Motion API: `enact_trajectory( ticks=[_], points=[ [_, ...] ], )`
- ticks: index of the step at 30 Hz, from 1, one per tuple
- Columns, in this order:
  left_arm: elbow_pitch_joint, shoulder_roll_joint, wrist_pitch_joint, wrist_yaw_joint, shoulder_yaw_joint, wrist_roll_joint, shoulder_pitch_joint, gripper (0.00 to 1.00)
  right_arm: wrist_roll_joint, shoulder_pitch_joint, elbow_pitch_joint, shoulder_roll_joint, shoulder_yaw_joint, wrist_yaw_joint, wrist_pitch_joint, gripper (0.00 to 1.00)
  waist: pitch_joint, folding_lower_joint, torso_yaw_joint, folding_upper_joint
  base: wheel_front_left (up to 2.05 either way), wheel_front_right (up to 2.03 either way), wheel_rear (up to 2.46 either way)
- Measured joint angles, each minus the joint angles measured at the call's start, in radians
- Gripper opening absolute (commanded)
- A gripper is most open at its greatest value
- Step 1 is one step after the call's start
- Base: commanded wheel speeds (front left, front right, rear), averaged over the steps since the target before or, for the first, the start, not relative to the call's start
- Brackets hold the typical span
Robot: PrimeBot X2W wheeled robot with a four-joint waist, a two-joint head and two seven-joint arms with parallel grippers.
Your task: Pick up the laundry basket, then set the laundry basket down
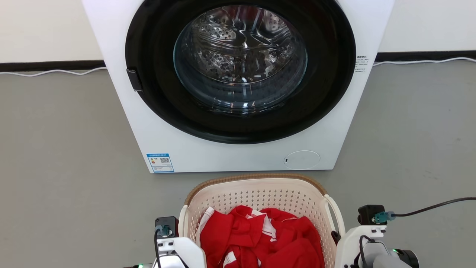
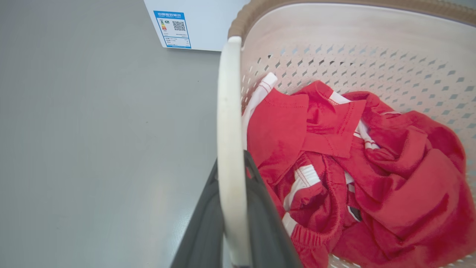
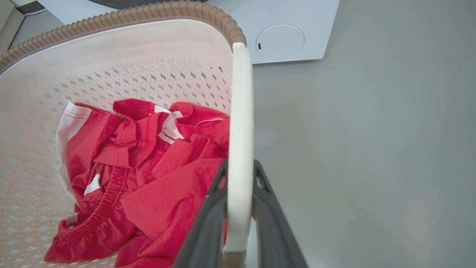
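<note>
Laundry basket (image 1: 256, 181): cream, perforated, brown-rimmed, directly in front of the white washing machine (image 1: 238, 156) and between the robot's two arms (whether it rests on the grey floor (image 1: 55, 149) or hangs clear of it cannot be told).
Contents: a crumpled red garment (image 1: 260, 238) with white stripes.
Left end effector (image 2: 231, 163): dark fingers clamped on the left loop handle (image 2: 228, 111), one inside the basket, one outside.
Right end effector (image 3: 240, 163): likewise closed around the right loop handle (image 3: 241, 111).
</note>
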Motion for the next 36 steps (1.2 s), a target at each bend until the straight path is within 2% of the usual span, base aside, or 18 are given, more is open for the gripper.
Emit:
enact_trajectory(
  ticks=[36],
  points=[
    [0.030, 0.001, -0.048, 0.000, -0.100, -0.116, -0.008, 0.00, 0.024, 0.011, 0.001, 0.000, 0.035, 0.000, -0.009, 0.00, -0.019, 0.0000, -0.004, 0.0000, 0.00, 0.00, 0.00]
  ],
)
